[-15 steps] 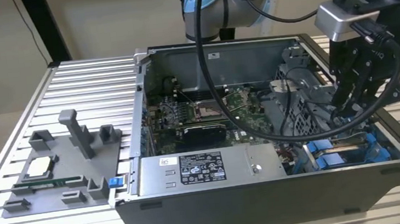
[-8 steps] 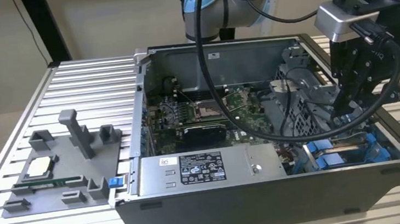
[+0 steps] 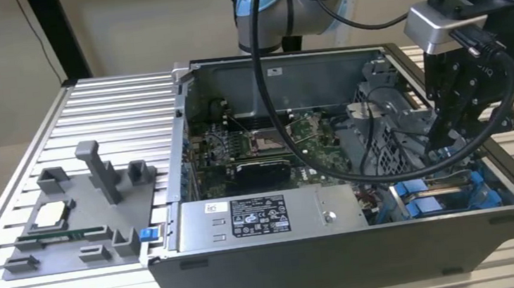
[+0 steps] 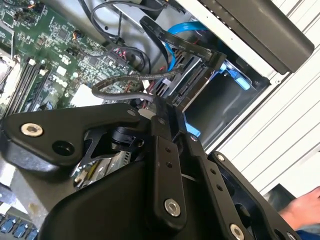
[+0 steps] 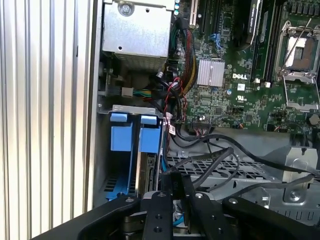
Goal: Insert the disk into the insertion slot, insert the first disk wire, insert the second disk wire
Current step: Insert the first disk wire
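Closest in, one black gripper [image 5: 178, 192] hangs over the three o'clock side of the open grey computer case [image 3: 345, 277] as the exterior view shows it. Its two fingers [image 5: 159, 215] are drawn nearly together and seem to pinch the black plug [image 5: 177, 177] of one dark wire [image 5: 210, 156], which loops away across the perforated metal cage.

Just beyond the plug stands the one disk [image 5: 148, 175], a flat hard drive seen edge-on as a narrow dark strip clipped in its bright blue plastic carrier. It is already seated upright in the insertion slot [image 5: 131, 108], a grey sheet-metal bay. Two bright blue plastic tabs [image 5: 120, 132] sit side by side at the bay's mouth.

Farther in lies one green motherboard [image 3: 266, 139] at the case's centre. One grey metal power-supply box with a pale label [image 3: 264, 217] sits at six o'clock.

Outside the case, at nine o'clock, one grey plastic fixture [image 3: 85, 217] rests on the slatted aluminium table [image 3: 112, 108]. At twelve o'clock rises the arm's pale blue joint [image 3: 258, 6]
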`<state>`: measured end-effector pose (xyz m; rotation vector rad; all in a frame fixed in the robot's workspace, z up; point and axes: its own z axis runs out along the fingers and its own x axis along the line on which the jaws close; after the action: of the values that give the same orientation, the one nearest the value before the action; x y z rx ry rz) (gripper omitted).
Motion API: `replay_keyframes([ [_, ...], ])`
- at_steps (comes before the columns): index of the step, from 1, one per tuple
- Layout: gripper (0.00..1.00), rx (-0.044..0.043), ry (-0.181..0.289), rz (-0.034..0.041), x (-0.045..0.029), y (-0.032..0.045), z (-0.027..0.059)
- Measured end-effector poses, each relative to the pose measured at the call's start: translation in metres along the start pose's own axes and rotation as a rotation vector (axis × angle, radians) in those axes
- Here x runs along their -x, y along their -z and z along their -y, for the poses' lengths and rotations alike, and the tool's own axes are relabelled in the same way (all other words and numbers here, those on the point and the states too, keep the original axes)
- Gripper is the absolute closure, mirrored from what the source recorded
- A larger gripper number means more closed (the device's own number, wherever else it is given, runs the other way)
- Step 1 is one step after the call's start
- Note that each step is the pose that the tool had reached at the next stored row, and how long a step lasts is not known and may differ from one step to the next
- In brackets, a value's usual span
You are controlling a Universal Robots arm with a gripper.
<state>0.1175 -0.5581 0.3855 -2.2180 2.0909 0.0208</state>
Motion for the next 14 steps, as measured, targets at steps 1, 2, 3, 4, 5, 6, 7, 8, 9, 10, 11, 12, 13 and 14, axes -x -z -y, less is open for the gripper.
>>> replay_keyframes([
  [1, 1.0, 0.0, 0.0, 0.0, 0.0, 0.0, 0.0],
  [2, 1.0, 0.0, 0.0, 0.0, 0.0, 0.0, 0.0],
  [3, 1.0, 0.0, 0.0, 0.0, 0.0, 0.0, 0.0],
  [4, 1.0, 0.0, 0.0, -0.0001, 0.0, -0.0001, 0.0],
  [5, 1.0, 0.0002, 0.0, -0.0009, 0.0, -0.0004, 0.0006],
  [6, 1.0, 0.0009, 0.0, -0.0032, -0.0001, -0.0007, 0.0015],
  [7, 1.0, 0.0016, 0.0, -0.006, -0.0003, -0.001, 0.0027],
  [8, 1.0, 0.0018, 0.0, -0.0071, -0.0004, -0.0015, 0.0038],
  [9, 1.0, 0.0019, 0.0, -0.0072, -0.0004, -0.0015, 0.0043],
  [10, 1.0, 0.0019, 0.0, -0.0073, -0.0004, -0.0015, 0.0043],
  [11, 1.0, 0.0018, 0.0, -0.0073, -0.0004, -0.0015, 0.0043],
  [12, 1.0, 0.0018, 0.0, -0.0073, -0.0004, -0.0016, 0.0047],
  [13, 1.0, 0.0022, 0.0, -0.0072, -0.0005, -0.0018, 0.0065],
  [14, 1.0, 0.0035, 0.0, -0.0074, -0.0007, -0.0022, 0.0087],
])
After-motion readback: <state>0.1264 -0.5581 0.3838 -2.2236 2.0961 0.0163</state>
